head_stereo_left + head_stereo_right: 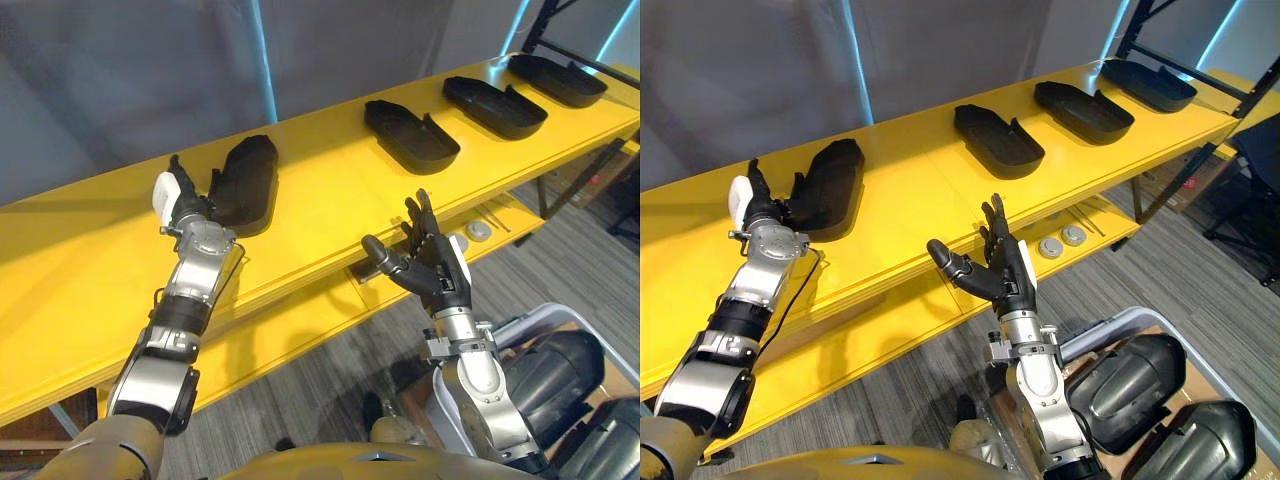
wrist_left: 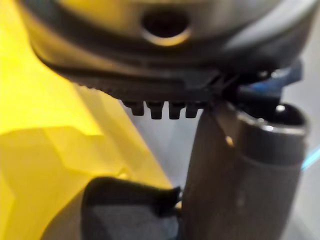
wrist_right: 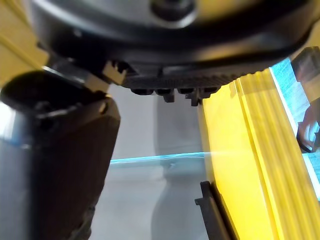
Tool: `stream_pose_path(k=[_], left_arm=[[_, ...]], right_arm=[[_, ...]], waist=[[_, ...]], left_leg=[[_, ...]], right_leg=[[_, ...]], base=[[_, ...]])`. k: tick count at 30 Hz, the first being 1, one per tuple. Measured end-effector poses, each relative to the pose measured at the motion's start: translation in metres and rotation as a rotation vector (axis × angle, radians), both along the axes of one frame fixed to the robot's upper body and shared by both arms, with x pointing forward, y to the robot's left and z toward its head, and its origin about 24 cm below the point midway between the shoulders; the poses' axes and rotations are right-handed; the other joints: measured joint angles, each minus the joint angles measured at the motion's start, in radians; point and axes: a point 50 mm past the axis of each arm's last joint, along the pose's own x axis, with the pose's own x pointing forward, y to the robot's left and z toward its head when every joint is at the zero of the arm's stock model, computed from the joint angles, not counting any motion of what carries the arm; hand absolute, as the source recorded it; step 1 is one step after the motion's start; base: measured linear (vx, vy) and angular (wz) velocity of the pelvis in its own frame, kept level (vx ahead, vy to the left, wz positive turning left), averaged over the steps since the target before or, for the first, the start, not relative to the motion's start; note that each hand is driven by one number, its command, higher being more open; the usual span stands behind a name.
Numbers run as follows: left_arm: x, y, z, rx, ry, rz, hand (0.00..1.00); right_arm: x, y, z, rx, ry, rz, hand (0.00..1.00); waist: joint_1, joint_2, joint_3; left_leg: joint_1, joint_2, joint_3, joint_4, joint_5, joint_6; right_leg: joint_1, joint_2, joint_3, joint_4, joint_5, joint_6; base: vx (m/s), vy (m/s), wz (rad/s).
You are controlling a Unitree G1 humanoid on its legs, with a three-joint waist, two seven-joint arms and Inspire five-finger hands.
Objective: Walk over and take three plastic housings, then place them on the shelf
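Several black plastic housings lie in a row on the yellow shelf (image 1: pixel 330 215). The leftmost housing (image 1: pixel 245 182) lies right beside my left hand (image 1: pixel 188 208), whose straight fingers stand clear of its left side without curling round it. Its edge (image 2: pixel 130 210) also shows in the left wrist view. Further right lie a second housing (image 1: pixel 410 135), a third (image 1: pixel 495 105) and a fourth (image 1: pixel 555 78). My right hand (image 1: pixel 437 268) hovers open and empty in front of the shelf's front edge, fingers spread and pointing up.
A grey bin (image 1: pixel 1110 325) at the lower right holds more dark housings (image 1: pixel 1130 380). A lower yellow shelf board (image 1: pixel 1100 232) carries two small round parts (image 1: pixel 1061 241). Behind the shelf is a grey wall; a dark rack post (image 1: pixel 1140 30) stands at the far right.
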Motion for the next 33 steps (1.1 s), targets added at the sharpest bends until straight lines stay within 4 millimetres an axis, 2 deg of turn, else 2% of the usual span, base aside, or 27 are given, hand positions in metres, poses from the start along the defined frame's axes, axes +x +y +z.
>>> stream_pose_path(k=[3, 6, 9, 13, 15, 18, 20, 23, 25, 26, 28, 29, 31, 33], left_arm=[[-0.024, -0.001, 0.012, -0.131, -0.191, -0.070, 1.00], [-0.052, -0.026, 0.019, -0.425, -0.358, -0.330, 1.00], [-0.080, -0.044, 0.009, -0.632, -0.407, -0.512, 1.00], [-0.099, -0.038, 0.001, -0.738, -0.469, -0.554, 1.00], [-0.111, -0.025, 0.003, -0.751, -0.558, -0.501, 1.00], [-0.130, -0.006, 0.013, -0.702, -0.694, -0.417, 1.00], [-0.139, 0.000, 0.017, -0.670, -0.749, -0.361, 1.00], [-0.151, 0.005, 0.009, -0.594, -0.734, -0.216, 1.00], [-0.158, 0.013, -0.004, -0.520, -0.677, -0.065, 1.00], [-0.160, 0.015, -0.008, -0.505, -0.663, -0.038, 1.00], [-0.172, 0.036, -0.038, -0.437, -0.546, 0.166, 1.00], [-0.175, 0.040, -0.047, -0.428, -0.517, 0.214, 1.00], [-0.194, 0.053, -0.078, -0.340, -0.379, 0.392, 1.00], [-0.207, 0.059, -0.096, -0.297, -0.299, 0.487, 1.00]], right_arm=[[0.000, 0.000, 0.000, -0.024, 0.005, -0.003, 1.00], [0.001, 0.002, 0.000, -0.031, 0.002, 0.006, 1.00], [0.011, 0.009, 0.011, -0.063, -0.057, 0.052, 1.00], [0.018, 0.018, 0.025, -0.067, -0.120, 0.131, 1.00], [0.020, 0.027, 0.029, -0.037, -0.135, 0.196, 1.00], [0.024, 0.044, 0.034, -0.036, -0.147, 0.274, 1.00], [0.032, 0.056, 0.037, -0.049, -0.157, 0.315, 1.00], [0.052, 0.078, 0.036, -0.075, -0.121, 0.349, 1.00], [0.066, 0.093, 0.034, -0.079, -0.079, 0.340, 1.00], [0.068, 0.096, 0.033, -0.081, -0.071, 0.338, 1.00], [0.078, 0.115, 0.030, -0.099, -0.033, 0.326, 1.00], [0.079, 0.119, 0.029, -0.102, -0.026, 0.325, 1.00], [0.084, 0.131, 0.029, -0.095, -0.003, 0.307, 1.00], [0.087, 0.136, 0.030, -0.091, 0.006, 0.293, 1.00]], waist=[[0.020, 0.015, -0.011], [0.054, 0.024, -0.022], [0.081, 0.027, -0.039], [0.109, 0.024, -0.059], [0.114, 0.020, -0.062], [0.147, 0.017, -0.064], [0.179, 0.014, -0.066], [0.230, 0.002, -0.074], [0.270, -0.016, -0.080], [0.274, -0.019, -0.081], [0.312, -0.032, -0.086], [0.319, -0.035, -0.085], [0.337, -0.044, -0.079], [0.351, -0.054, -0.078]], left_leg=[[-0.005, -0.003, -0.015, 0.000, 0.002, 0.002], [0.001, -0.006, -0.045, 0.000, 0.005, 0.006], [0.009, -0.014, -0.058, -0.002, 0.006, 0.007], [0.007, -0.014, -0.075, -0.020, 0.014, 0.003], [0.004, -0.012, -0.096, -0.028, 0.023, -0.003], [-0.004, -0.008, -0.126, -0.034, 0.036, -0.008], [-0.009, -0.007, -0.155, -0.038, 0.052, -0.014], [-0.010, -0.008, -0.202, -0.053, 0.068, -0.015], [-0.023, -0.011, -0.237, -0.061, 0.080, -0.014], [-0.024, -0.011, -0.242, -0.063, 0.081, -0.014], [-0.025, -0.013, -0.264, -0.079, 0.092, -0.015], [-0.025, -0.014, -0.268, -0.079, 0.092, -0.015], [-0.026, -0.015, -0.282, -0.079, 0.092, -0.016], [-0.025, -0.014, -0.287, -0.079, 0.091, -0.017]], right_leg=[[0.004, -0.002, -0.021, 0.000, 0.000, 0.000], [0.024, -0.006, -0.051, 0.000, -0.001, 0.000], [0.042, -0.016, -0.070, -0.001, -0.014, 0.001], [0.043, -0.016, -0.088, -0.006, -0.024, -0.004], [0.051, -0.016, -0.108, -0.006, -0.026, -0.007], [0.056, -0.016, -0.143, -0.006, -0.030, -0.011], [0.059, -0.015, -0.172, -0.006, -0.029, -0.009], [0.077, -0.015, -0.219, -0.006, -0.033, -0.011], [0.084, -0.017, -0.260, -0.006, -0.040, -0.010], [0.085, -0.018, -0.267, -0.006, -0.041, -0.009], [0.089, -0.019, -0.287, -0.006, -0.047, -0.008], [0.091, -0.019, -0.294, -0.006, -0.049, -0.007], [0.101, -0.020, -0.305, -0.005, -0.055, -0.008], [0.103, -0.020, -0.315, -0.005, -0.060, -0.011]], base=[[-0.01, -0.011, 0.18], [-0.02, 0.006, 0.24], [-0.05, 0.016, 0.15], [-0.08, -0.003, 0.15], [-0.03, -0.019, 0.24], [-0.01, -0.021, 0.28], [0.02, -0.038, 0.46], [0.01, -0.023, 0.47], [0.00, -0.011, 0.50], [0.00, 0.001, 0.46], [0.01, 0.008, 0.29], [0.02, 0.010, 0.21], [0.03, 0.015, 0.21], [0.03, 0.009, 0.11]])
